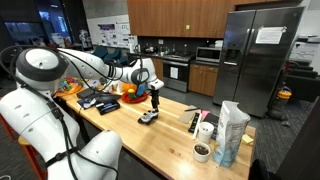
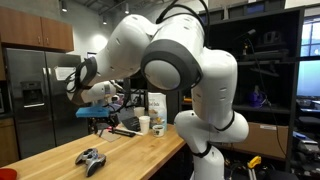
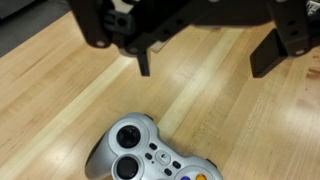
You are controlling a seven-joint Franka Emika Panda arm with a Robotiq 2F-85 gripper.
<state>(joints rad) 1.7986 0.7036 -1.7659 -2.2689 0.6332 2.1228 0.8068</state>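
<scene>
One gamepad (image 3: 150,158) lies flat on the wooden surface (image 3: 50,95), grey, with its sticks and coloured buttons facing up, and it is the thing nearest the fingers (image 3: 143,62). Both fingers are spread wide and grasp nothing: in the wrist view bare wood shows in the gap between them. They come in from the top edge, while the gamepad sits low in the picture, partly cut off by the bottom edge. So the gamepad is not between the fingers; it lies toward the bottom of that view, more under the finger at picture-left than under the middle of the gap. Its long axis, grip to grip, runs roughly across the picture with a slight tilt. That is close to the line from one finger to the other, so the gap lines up along the gamepad's length, not across its narrow waist. In an exterior view the gamepad (image 1: 148,118) rests near the middle of the surface with the arm's end hanging just above it, apart from it, with no contact visible. Several other things stand well apart from it: a bag (image 1: 231,133) and a cup (image 1: 202,151) at one end of the surface, and a fridge (image 1: 260,60) behind
</scene>
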